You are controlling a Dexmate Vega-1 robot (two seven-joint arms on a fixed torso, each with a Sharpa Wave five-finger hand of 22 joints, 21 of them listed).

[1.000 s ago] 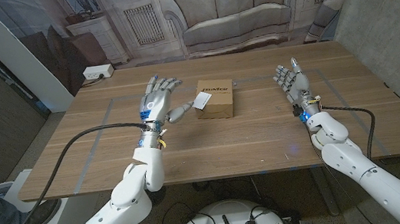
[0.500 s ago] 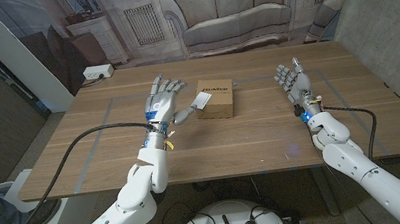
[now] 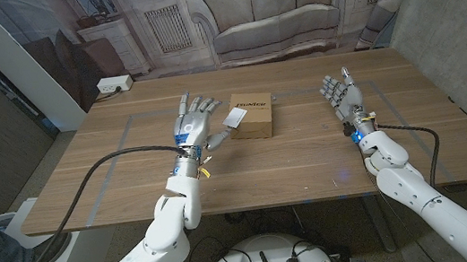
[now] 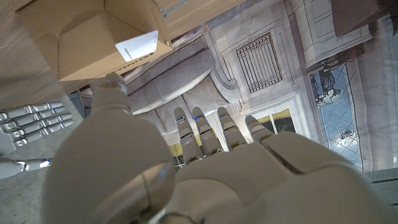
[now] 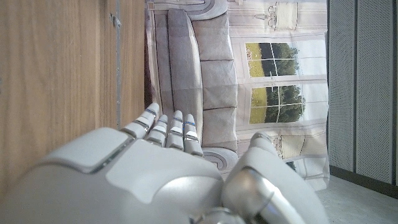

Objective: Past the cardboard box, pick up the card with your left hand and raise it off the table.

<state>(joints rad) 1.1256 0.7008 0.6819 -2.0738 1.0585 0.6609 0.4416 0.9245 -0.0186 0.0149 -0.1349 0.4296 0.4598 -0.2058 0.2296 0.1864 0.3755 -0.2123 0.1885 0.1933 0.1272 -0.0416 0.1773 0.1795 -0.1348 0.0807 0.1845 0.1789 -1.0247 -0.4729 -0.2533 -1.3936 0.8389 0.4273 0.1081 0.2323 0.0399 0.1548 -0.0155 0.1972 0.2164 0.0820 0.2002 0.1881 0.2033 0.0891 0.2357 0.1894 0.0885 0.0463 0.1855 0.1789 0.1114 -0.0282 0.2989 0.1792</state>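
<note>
A small cardboard box [image 3: 254, 117] sits mid-table, and a white card [image 3: 234, 115] lies at its left edge, partly over the side. My left hand [image 3: 195, 121] hovers just left of the box, fingers spread and holding nothing, its thumb reaching toward the card without touching it. The left wrist view shows the same hand [image 4: 186, 168] from behind, with the box [image 4: 81, 37] and the card [image 4: 137, 45] beyond its thumb. My right hand [image 3: 341, 95] stands upright at the table's right, fingers apart and empty, well clear of the box; it shows again in its own wrist view [image 5: 155, 177].
The wooden table [image 3: 132, 181] carries faint taped lines near both hands. A black cable [image 3: 85, 173] runs from my left wrist off the left edge. A backdrop printed with a sofa [image 3: 272, 8] stands behind the far edge.
My left hand has moved right, closer to the box, and its thumb now sits near the card. The right hand, box and card have stayed put.
</note>
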